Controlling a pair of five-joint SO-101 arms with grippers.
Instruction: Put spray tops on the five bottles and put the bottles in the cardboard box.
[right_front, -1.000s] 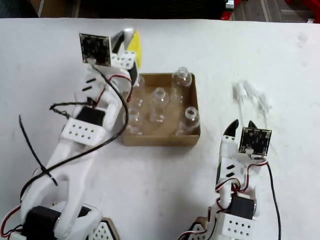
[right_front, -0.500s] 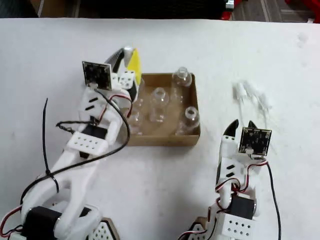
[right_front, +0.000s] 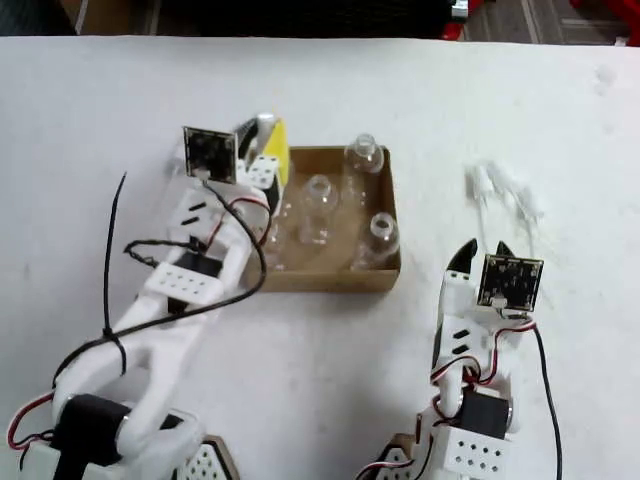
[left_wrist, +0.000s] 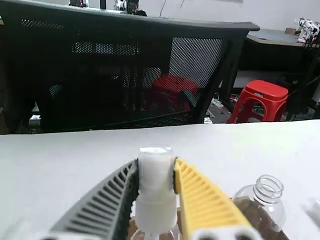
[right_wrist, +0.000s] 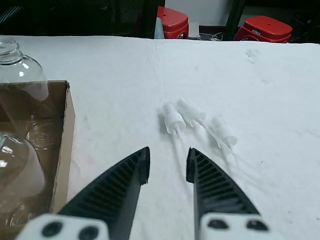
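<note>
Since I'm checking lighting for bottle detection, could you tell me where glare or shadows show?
High view: table evenly bright, highlights on bottles in the cardboard box. Left wrist view: dark backdrop, bright spray top between the fingers. Right wrist view: faint shadows beside loose spray tops.

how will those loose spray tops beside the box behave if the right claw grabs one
The spray tops look small and light, so one would probably skid or spin if the right claw nudges it before closing. Their thin tubes look bendy, so gripping the white head seems safer. Lying on rounded sides, they may roll.
</note>
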